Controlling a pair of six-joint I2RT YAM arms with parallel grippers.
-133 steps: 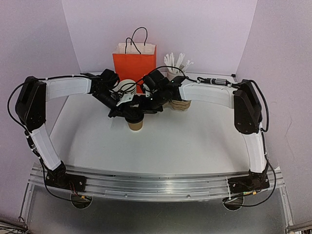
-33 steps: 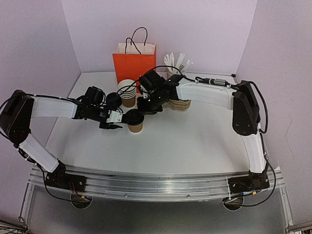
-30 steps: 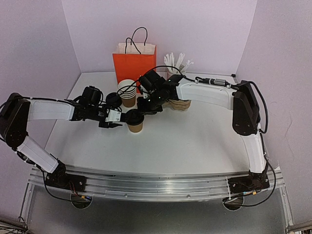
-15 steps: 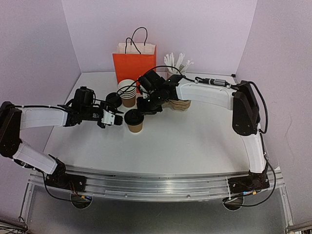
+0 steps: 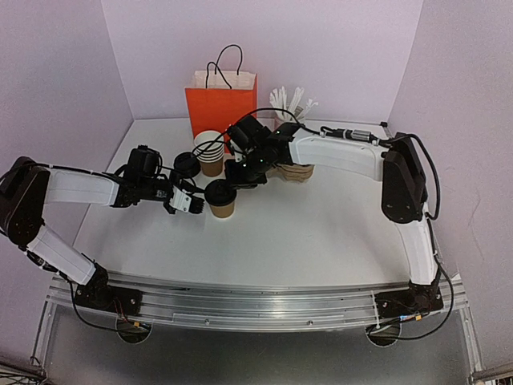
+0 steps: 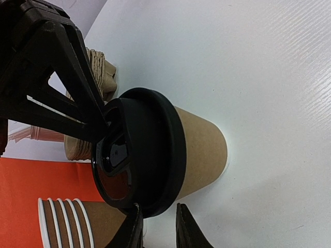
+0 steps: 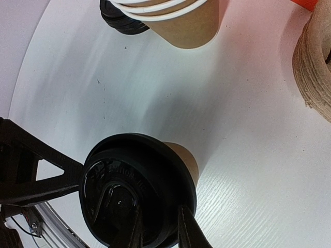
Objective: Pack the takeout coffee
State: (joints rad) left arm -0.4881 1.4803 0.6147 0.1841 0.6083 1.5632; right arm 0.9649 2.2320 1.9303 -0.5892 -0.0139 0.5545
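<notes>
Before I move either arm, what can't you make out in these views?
Brown paper cup with black dome lid: contents, hidden by the lid in all views.
Orange paper bag: interior; top view shows only front and rim.
Left claw: whether it grips the lid; fingers cut off at left wrist view's bottom edge.
Right claw: same, right wrist view.

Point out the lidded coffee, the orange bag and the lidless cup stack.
lidded coffee [image 5: 220, 193]: top external view, on its black lid.
orange bag [image 5: 222, 112]: top external view, on its front face.
lidless cup stack [image 5: 212, 167]: top external view, on its brown side.
</notes>
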